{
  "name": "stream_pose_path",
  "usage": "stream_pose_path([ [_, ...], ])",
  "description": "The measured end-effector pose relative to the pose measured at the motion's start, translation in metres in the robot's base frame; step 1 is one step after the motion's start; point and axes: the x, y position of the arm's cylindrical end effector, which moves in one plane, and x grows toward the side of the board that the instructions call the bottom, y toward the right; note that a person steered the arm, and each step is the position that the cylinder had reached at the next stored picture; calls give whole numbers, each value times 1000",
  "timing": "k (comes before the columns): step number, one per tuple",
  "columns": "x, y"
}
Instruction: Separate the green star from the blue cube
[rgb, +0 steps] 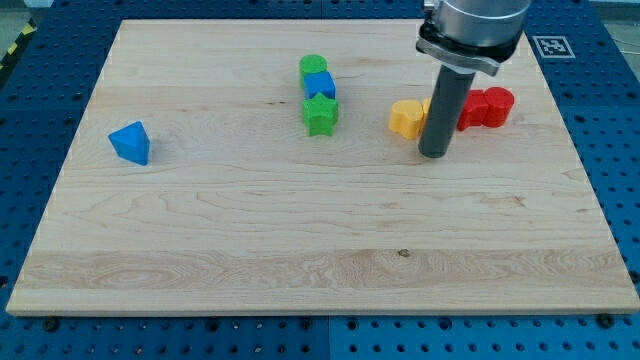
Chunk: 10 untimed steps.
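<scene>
The green star (320, 115) lies near the board's top middle, touching the blue cube (320, 86) just above it. A green round block (312, 66) touches the cube's top. My tip (433, 154) stands on the board well to the right of the star, right beside a yellow block (405, 118) on its lower right. The rod hides part of what lies behind it.
A red block (486, 107) lies right of the rod, near the yellow one. A blue triangular block (131, 142) sits alone at the view's left. The wooden board (300, 260) lies on a blue perforated table.
</scene>
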Motion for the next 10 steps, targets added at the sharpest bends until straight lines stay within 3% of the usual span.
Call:
stream_pose_path([
  [5, -49, -112],
  [10, -52, -144],
])
